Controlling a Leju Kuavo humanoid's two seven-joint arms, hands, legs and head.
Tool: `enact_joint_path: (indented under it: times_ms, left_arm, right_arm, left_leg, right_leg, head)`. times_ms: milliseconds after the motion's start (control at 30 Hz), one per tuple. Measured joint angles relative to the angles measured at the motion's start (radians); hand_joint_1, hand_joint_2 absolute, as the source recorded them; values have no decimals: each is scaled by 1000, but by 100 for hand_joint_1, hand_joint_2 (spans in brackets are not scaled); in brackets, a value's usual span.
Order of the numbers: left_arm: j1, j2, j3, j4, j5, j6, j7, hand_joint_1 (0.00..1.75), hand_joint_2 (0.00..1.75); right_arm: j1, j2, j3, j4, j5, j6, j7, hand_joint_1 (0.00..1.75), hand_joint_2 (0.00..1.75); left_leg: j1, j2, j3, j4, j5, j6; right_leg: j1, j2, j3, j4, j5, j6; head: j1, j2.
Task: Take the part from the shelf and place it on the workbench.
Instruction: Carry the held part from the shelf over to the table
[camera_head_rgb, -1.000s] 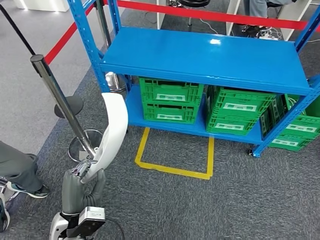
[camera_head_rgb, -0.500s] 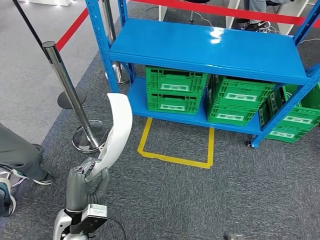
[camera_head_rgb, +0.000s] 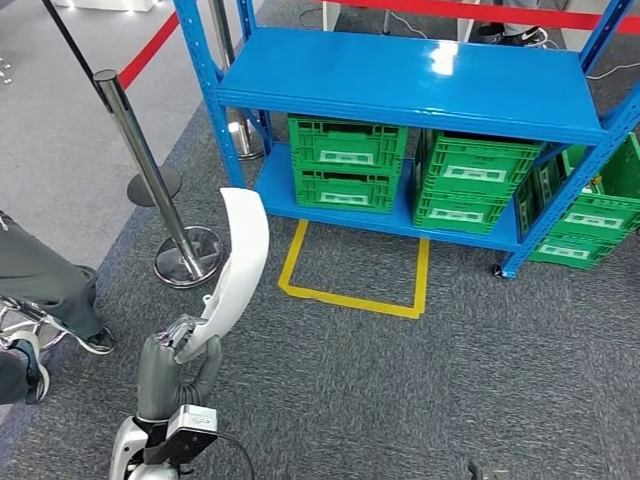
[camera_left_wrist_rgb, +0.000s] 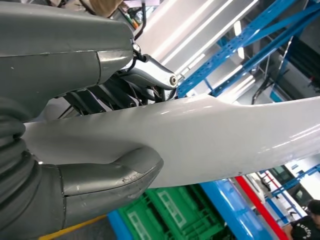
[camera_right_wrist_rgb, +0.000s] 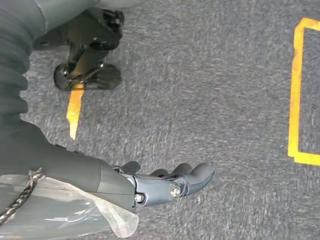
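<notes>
The left hand (camera_head_rgb: 167, 362) grips the lower end of the long white curved part (camera_head_rgb: 240, 262), thumb (camera_left_wrist_rgb: 109, 181) under it and fingers over it, holding it upright above the grey carpet (camera_head_rgb: 423, 390), clear of the blue shelf (camera_head_rgb: 407, 75). The right hand (camera_right_wrist_rgb: 166, 185) hangs over the carpet, holding nothing, fingers seemingly loosely extended.

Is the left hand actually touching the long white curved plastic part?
Touching. In the left wrist view the left hand's thumb and fingers clamp both sides of the white part.
</notes>
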Motion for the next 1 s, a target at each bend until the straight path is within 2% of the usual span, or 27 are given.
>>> enact_joint_path:
  times_ms: [33,67,100,167,200,233,267,333,367,400,433,467,500,533,567,600,667,700,733,767,833,867,900,933,1000]
  left_arm:
    - [-3,0,0,0,0,0,-1,175,175]
    - [-6,-1,0,0,0,-1,-2,175,175]
    - [-8,-1,-1,1,1,-1,-3,175,175]
    - [-9,-1,-1,1,2,-2,-3,175,175]
    - [-10,-2,-2,1,3,-3,-3,175,175]
    - [-11,-3,-2,1,3,-3,-4,175,175]
    - [-13,-4,-3,2,3,-4,-4,175,175]
    - [-13,-5,-3,2,3,-4,-4,175,175]
    - [-13,-5,-3,3,3,-4,-4,175,175]
    - [-13,-5,-3,4,3,-4,-4,175,175]
    - [-13,-5,-3,4,3,-4,-4,175,175]
    - [-13,-6,-3,5,4,-6,-4,175,175]
    - [-13,-6,-3,5,7,-8,-4,175,175]
    - [-13,-5,-3,5,11,-13,-5,175,175]
    - [-13,-5,-4,5,17,-19,-7,175,175]
    - [-12,-4,-4,5,23,-25,-11,175,175]
    - [-12,-2,-7,5,33,-34,-19,175,175]
    - [-12,-2,-9,5,37,-37,-22,175,175]
    - [-11,-1,-11,5,40,-39,-25,175,175]
    - [-11,0,-12,5,41,-41,-27,175,175]
    - [-10,2,-15,5,43,-45,-29,175,175]
    - [-10,3,-17,5,44,-47,-29,175,175]
    - [-10,4,-19,5,44,-48,-29,175,175]
    - [-10,4,-21,5,45,-49,-29,175,175]
    - [-10,7,-23,5,44,-50,-29,175,175]
  right_arm:
    - [-4,-1,-6,9,5,0,-4,0,175]
    - [-8,-2,-13,18,8,1,-6,0,175]
    - [-12,-4,-20,27,10,3,-8,0,175]
    - [-17,-8,-34,43,10,6,-8,0,175]
    - [-19,-11,-39,51,10,6,-8,0,175]
    - [-21,-14,-44,57,11,7,-8,0,175]
    - [-24,-17,-49,63,11,7,-8,0,175]
    - [-28,-22,-54,72,11,7,-8,0,175]
    - [-29,-24,-56,75,11,7,-8,0,175]
    - [-30,-26,-58,79,11,7,-8,0,175]
    - [-31,-26,-59,82,11,7,-8,0,175]
    - [-32,-27,-61,84,11,7,-8,0,175]
    - [-36,-28,-62,88,11,7,-8,0,175]
    - [-42,-31,-64,95,10,5,-10,0,175]
    - [-50,-34,-68,107,11,1,-14,0,175]
    - [-60,-40,-73,121,12,-4,-21,0,175]
    - [-71,-53,-84,155,16,-18,-37,0,175]
    - [-73,-60,-89,170,19,-25,-44,0,175]
    - [-75,-67,-95,186,22,-31,-50,0,175]
    - [-78,-75,-100,201,25,-36,-56,0,175]
    - [-85,-89,-107,230,32,-48,-67,0,175]
    - [-89,-97,-111,245,36,-56,-74,0,175]
    - [-94,-104,-116,262,42,-68,-80,0,175]
    - [-98,-111,-121,278,47,-81,-86,0,175]
    - [-107,-123,-131,306,57,-108,-97,0,175]
  left_leg:
    - [-4,1,48,-74,6,10]
    - [-9,1,82,-129,4,16]
    - [-12,1,98,-161,-1,20]
    - [-10,1,97,-186,10,22]
    - [-7,2,93,-197,19,25]
    - [-3,3,86,-207,29,28]
    - [1,4,78,-214,37,29]
    - [1,6,51,-209,54,28]
    - [2,8,38,-205,62,26]
    - [2,10,24,-199,68,23]
    - [4,12,9,-191,73,20]
    - [5,15,-6,-181,77,16]
    - [6,18,-19,-171,80,12]
    - [6,21,-30,-161,82,7]
    - [6,26,-37,-153,85,1]
    - [6,30,-40,-149,88,-5]
    - [9,39,-43,-145,94,-18]
    - [12,37,-46,-139,85,-24]
    - [14,31,-54,-118,61,-30]
    - [15,23,-68,-78,23,-34]
    - [16,13,-109,49,-63,-36]
    - [16,12,-124,107,-88,-35]
    - [15,11,-125,135,-91,-33]
    - [15,10,-109,126,-75,-28]
    - [14,-12,-35,9,-14,-14]
  right_leg:
    - [2,0,-7,5,5,3]
    - [1,-1,-13,8,11,7]
    - [-1,-2,-19,9,19,13]
    - [-4,-3,-28,8,29,25]
    - [-3,0,-39,15,18,31]
    - [-4,3,-53,38,-9,37]
    - [-7,7,-73,83,-52,44]
    - [-17,10,-111,213,-133,60]
    - [-22,10,-120,269,-148,66]
    - [-27,10,-117,297,-140,72]
    - [-31,9,-98,291,-113,77]
    - [-36,6,-61,250,-81,83]
    - [-40,-4,-12,183,-66,89]
    - [-40,-13,40,108,-65,90]
    - [-38,-22,75,47,-73,86]
    - [-34,-25,93,11,-87,78]
    - [-28,-15,88,-2,-85,51]
    - [-27,-11,84,-3,-79,40]
    - [-27,-8,79,-3,-72,29]
    - [-27,-4,74,-4,-64,19]
    - [-23,8,61,-2,-49,9]
    - [-21,15,54,0,-42,8]
    - [-18,23,45,3,-37,7]
    - [-16,32,38,6,-33,7]
    - [-13,51,28,14,-30,8]
  head:
    - [0,0]
    - [0,0]
    - [0,0]
    - [-2,0]
    - [-2,0]
    - [0,0]
    - [1,0]
    - [5,0]
    - [5,0]
    - [5,0]
    - [5,0]
    - [5,0]
    - [5,0]
    - [6,0]
    - [5,0]
    - [5,0]
    - [3,0]
    - [2,0]
    - [1,0]
    - [0,0]
    - [-3,0]
    - [-3,0]
    - [-3,0]
    - [-2,0]
    - [-2,0]
